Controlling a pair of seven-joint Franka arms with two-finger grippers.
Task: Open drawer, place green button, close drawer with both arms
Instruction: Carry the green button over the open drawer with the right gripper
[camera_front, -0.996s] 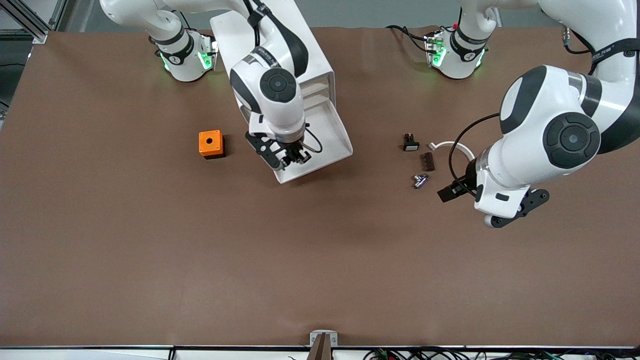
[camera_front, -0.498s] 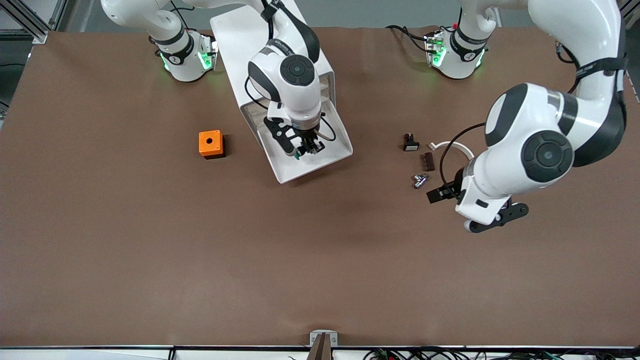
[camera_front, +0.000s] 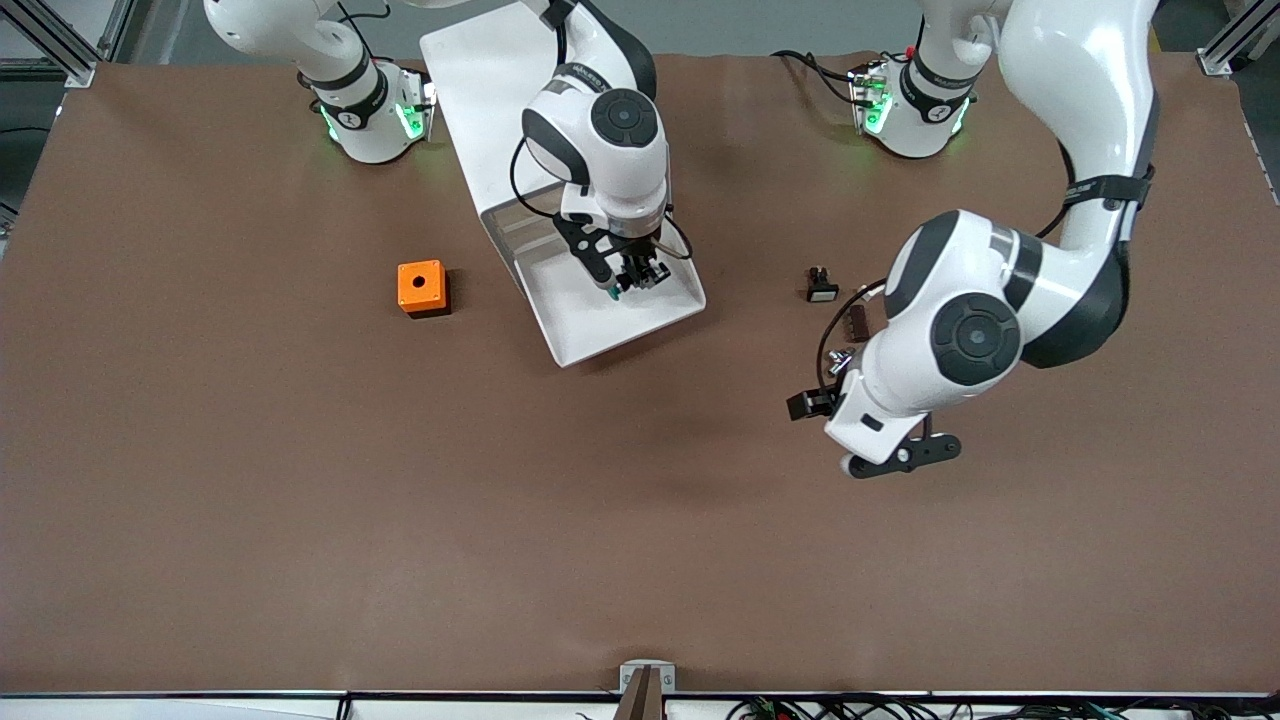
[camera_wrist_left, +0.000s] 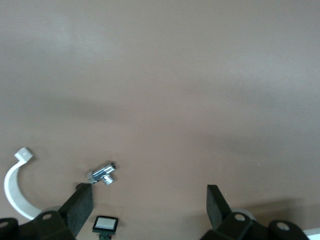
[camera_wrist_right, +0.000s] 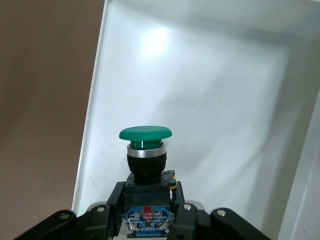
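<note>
The drawer (camera_front: 640, 318) is pulled out of the white cabinet (camera_front: 485, 90); its tray shows in the right wrist view (camera_wrist_right: 225, 100). My right gripper (camera_front: 633, 278) hangs over the inside of the tray. It is shut (camera_wrist_right: 146, 212) on the button (camera_wrist_right: 145, 150), gripping its black and bluish body with the green cap pointing away from the gripper. The cap shows as a green speck in the front view (camera_front: 613, 292). My left gripper (camera_wrist_left: 147, 205) is open and empty over bare table, its hand (camera_front: 870, 425) nearer the front camera than the small parts.
An orange cube with a hole (camera_front: 421, 288) sits beside the drawer toward the right arm's end. Toward the left arm's end lie a black button with white face (camera_front: 821, 286) (camera_wrist_left: 105, 224), a brown piece (camera_front: 857, 322), a metal fitting (camera_wrist_left: 103, 173) and a white clip (camera_wrist_left: 15, 187).
My right gripper carried the button from the drawer's front edge to over the inside of the tray. My left arm swung toward the middle of the table, covering the white clip in the front view.
</note>
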